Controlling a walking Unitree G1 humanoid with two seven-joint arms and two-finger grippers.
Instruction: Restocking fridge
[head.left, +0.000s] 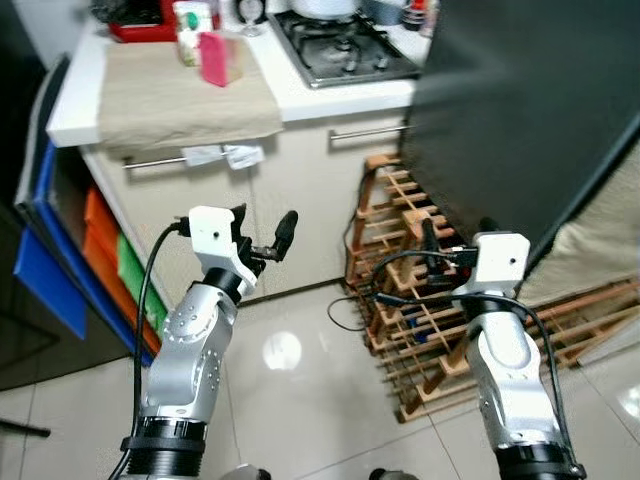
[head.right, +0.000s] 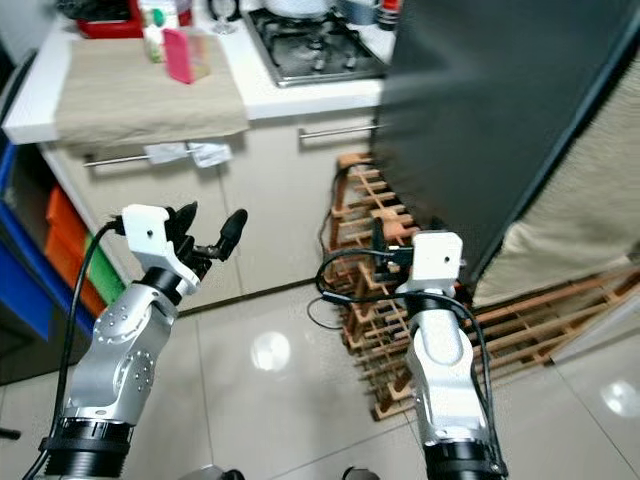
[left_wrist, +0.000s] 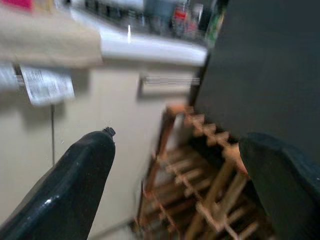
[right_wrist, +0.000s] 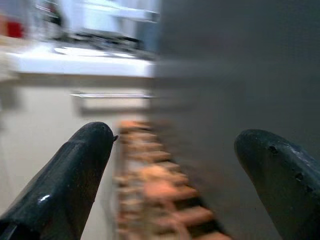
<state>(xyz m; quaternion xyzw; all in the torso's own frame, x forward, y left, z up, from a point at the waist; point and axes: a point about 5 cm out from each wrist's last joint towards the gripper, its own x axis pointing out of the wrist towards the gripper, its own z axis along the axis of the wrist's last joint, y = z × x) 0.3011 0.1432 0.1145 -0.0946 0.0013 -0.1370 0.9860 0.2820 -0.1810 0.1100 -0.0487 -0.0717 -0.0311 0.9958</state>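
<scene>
The fridge (head.left: 520, 110), a tall dark slab, rises just ahead of and above the right gripper (right_wrist: 175, 165), whose fingers are spread wide and hold nothing. Its door looks heavy, stiff and smooth, probably slippery on the flat face, so the near edge seems the place to hook and pull; no handle can be made out. The left gripper (left_wrist: 175, 185), also spread and empty, is raised toward the cream cabinet (head.left: 290, 190). Below and beside the right gripper stands a wooden wine rack (head.left: 420, 300). Farther beyond the left gripper, the counter (head.left: 300, 90) carries a beige cloth (head.left: 170, 95), a pink carton (head.left: 215, 58) and a gas hob (head.left: 345, 45); glossy floor tiles (head.left: 290, 400) lie below both
</scene>
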